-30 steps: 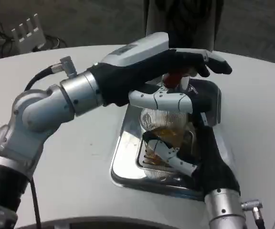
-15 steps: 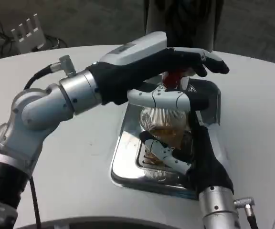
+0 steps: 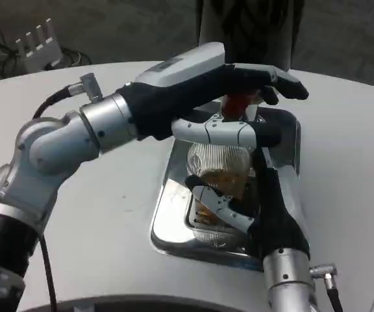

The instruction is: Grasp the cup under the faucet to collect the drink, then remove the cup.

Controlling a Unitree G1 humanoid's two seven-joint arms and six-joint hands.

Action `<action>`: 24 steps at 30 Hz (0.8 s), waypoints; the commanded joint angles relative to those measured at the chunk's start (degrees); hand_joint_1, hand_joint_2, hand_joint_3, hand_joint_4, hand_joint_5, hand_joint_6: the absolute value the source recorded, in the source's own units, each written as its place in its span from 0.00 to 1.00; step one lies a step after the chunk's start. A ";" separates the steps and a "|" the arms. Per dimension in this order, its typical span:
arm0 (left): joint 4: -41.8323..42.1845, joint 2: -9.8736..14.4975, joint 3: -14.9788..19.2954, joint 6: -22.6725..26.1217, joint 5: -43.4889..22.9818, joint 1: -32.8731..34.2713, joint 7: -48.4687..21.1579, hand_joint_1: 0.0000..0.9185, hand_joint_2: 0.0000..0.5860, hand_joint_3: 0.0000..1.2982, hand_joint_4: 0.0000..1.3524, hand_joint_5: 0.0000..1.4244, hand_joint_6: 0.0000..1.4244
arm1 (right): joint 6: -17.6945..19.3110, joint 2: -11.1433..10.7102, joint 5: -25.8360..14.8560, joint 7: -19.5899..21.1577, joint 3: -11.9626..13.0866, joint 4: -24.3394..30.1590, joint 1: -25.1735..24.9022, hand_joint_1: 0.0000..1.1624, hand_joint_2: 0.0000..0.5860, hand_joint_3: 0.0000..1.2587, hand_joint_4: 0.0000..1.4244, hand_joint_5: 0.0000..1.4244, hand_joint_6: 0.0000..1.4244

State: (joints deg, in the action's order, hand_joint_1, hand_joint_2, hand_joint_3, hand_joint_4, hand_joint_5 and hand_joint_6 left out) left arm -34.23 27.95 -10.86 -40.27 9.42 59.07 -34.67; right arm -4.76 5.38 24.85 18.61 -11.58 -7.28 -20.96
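Cup grasped over the drip tray, tap lever covered from above.

The ribbed clear cup [image 3: 221, 170], holding amber drink, is gripped by the right hand [image 3: 265, 211] above the steel drip tray [image 3: 174, 221]. The red tap lever [image 3: 239, 104], above the tray's far end, is covered by the left hand [image 3: 219, 97]; its grip cannot be told.

Left hand [image 3: 226, 91] hides most of the faucet [image 3: 237, 104].

- My left hand [image 3: 229, 97]: white back, black and white fingers
- My forearms are silver, with black cuffs
- My right hand [image 3: 252, 205] looks alike; a black cable trails from each arm
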 commanded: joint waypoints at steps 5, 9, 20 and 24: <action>-0.62 1.00 -1.09 0.17 1.57 -0.96 -1.25 0.00 0.23 0.24 0.19 0.22 0.22 | 1.28 1.84 0.78 2.89 -1.56 -1.70 -0.84 0.57 0.32 0.00 0.06 0.11 0.00; -0.14 1.20 -1.07 0.31 1.51 -1.14 -1.31 0.00 0.23 0.24 0.19 0.22 0.22 | 1.11 2.12 1.13 3.64 -2.18 -2.30 -1.09 0.58 0.33 0.00 0.08 0.12 0.00; 0.90 1.76 -1.18 0.87 1.54 -1.57 -1.37 0.00 0.24 0.24 0.19 0.22 0.22 | 0.03 3.01 1.49 6.46 -3.39 -3.28 -1.34 0.58 0.34 0.04 0.11 0.17 0.00; 1.25 1.98 -1.22 1.03 1.37 -1.66 -1.48 0.00 0.24 0.24 0.19 0.22 0.22 | 0.14 3.42 1.28 7.12 -3.97 -4.36 -1.65 0.58 0.34 0.06 0.12 0.19 0.00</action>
State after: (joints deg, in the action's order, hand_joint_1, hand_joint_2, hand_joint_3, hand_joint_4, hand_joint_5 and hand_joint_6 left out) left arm -33.12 28.87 -11.31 -39.92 9.55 59.01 -34.69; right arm -4.70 6.35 26.00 25.20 -14.68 -10.64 -22.66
